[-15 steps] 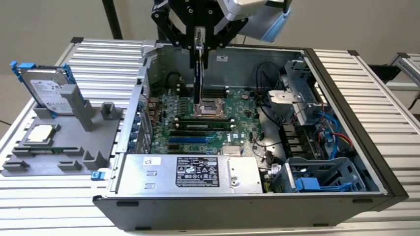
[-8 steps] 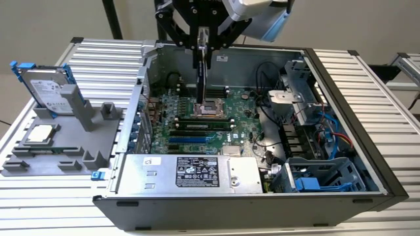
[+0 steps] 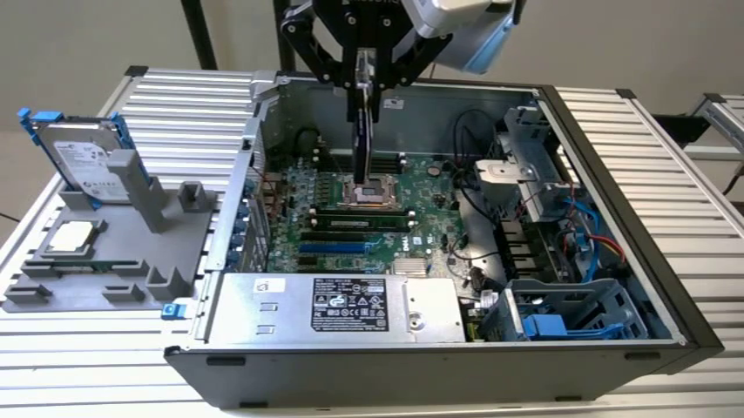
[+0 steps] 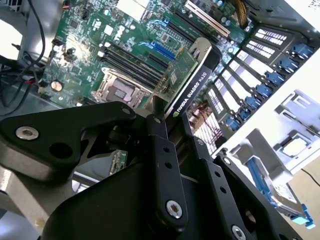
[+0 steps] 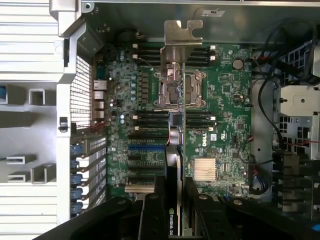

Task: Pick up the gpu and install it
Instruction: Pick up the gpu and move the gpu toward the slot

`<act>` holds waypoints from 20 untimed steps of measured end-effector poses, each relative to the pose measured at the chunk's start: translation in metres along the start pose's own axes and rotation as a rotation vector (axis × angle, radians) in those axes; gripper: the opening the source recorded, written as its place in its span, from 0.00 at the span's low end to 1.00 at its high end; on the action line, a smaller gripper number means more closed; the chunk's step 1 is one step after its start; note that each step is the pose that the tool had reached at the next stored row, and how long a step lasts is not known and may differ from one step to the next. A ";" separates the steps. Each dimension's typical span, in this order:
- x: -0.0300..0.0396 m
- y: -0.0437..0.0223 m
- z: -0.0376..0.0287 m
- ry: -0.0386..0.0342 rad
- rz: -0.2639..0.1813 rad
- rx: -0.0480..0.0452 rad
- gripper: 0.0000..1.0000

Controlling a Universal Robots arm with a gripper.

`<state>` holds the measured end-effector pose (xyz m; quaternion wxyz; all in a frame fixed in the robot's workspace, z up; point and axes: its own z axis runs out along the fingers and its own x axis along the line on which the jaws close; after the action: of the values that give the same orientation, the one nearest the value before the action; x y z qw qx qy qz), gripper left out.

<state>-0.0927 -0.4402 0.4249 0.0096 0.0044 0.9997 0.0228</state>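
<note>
My gripper (image 3: 366, 80) is shut on the gpu (image 3: 362, 144), which hangs edge-down above the motherboard (image 3: 337, 228) inside the open computer case (image 3: 605, 218). In the second wrist view the gpu (image 4: 189, 75) shows its green board face and black shroud edge, clamped between the black fingers (image 4: 161, 150). Looking along the card in the first wrist view, the gpu (image 5: 176, 125) has its silver end bracket (image 5: 182, 32) farthest from the gripper (image 5: 175, 202). The card hovers over the processor socket (image 5: 192, 87) area, apart from the board.
A power supply (image 3: 337, 306) fills the case's near side, with drive cages (image 3: 581, 318) and cables at the exterior view's right. Left of the case, a grey fixture (image 3: 139, 261) holds a hard drive (image 3: 87, 161) and a square silver chip (image 3: 72, 237). Expansion slots (image 5: 145, 147) lie near the rear grille.
</note>
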 end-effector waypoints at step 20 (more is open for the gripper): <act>-0.0026 0.0000 0.0003 0.0013 0.000 0.0018 0.00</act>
<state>-0.0901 -0.4401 0.4246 0.0090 0.0045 0.9997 0.0219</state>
